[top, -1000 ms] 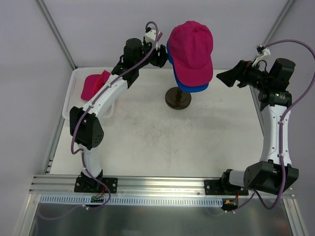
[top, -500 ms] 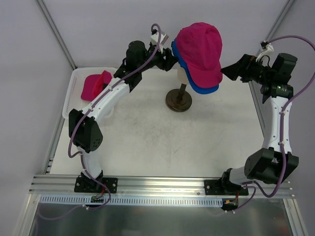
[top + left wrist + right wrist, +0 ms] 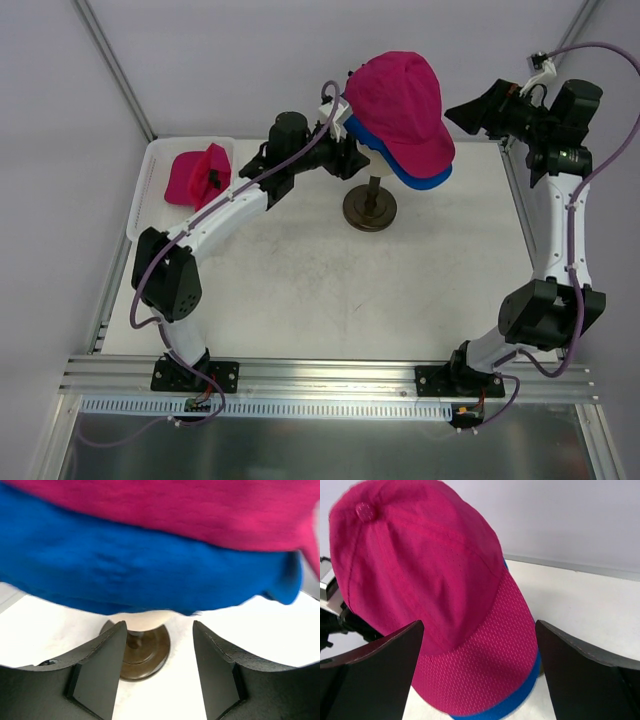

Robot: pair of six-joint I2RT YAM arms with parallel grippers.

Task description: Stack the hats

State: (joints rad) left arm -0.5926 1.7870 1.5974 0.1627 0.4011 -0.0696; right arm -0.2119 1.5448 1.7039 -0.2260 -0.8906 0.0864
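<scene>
Caps sit stacked just above the left pincer point(image 3: 159, 630): a magenta pink baseball cap point(image 3: 400, 95) over a royal blue baseball cap point(image 3: 150, 570), on a cream mannequin head point(image 3: 145, 620). The pincer's fingers stand parted and empty. The right pincer point(image 3: 479, 626) gapes wide and empty, with the magenta brim straight ahead but not touching. A second magenta cap point(image 3: 195, 175) lies in the white perforated basket point(image 3: 150, 160), well away from both pincers.

The upper hat point(image 3: 400, 95) is magenta pink, and in the right wrist view its brim shows a fine mesh weave of small pale dashes. The hat beneath it point(image 3: 425, 178) is plain royal blue. A second magenta hat point(image 3: 195, 175) lies in the white basket point(image 3: 143, 195) at the far left corner of the surface point(image 3: 300, 280), which is off-white with faint grey scuffs. The mannequin head point(image 3: 140, 621) is cream and its stand point(image 3: 369, 210) dark brown. The left fingers point(image 3: 97, 672) and right fingers point(image 3: 375, 675) are matte black. The left arm point(image 3: 225, 205) and right arm point(image 3: 560, 240) are white and black, with purple cables point(image 3: 150, 280).
</scene>
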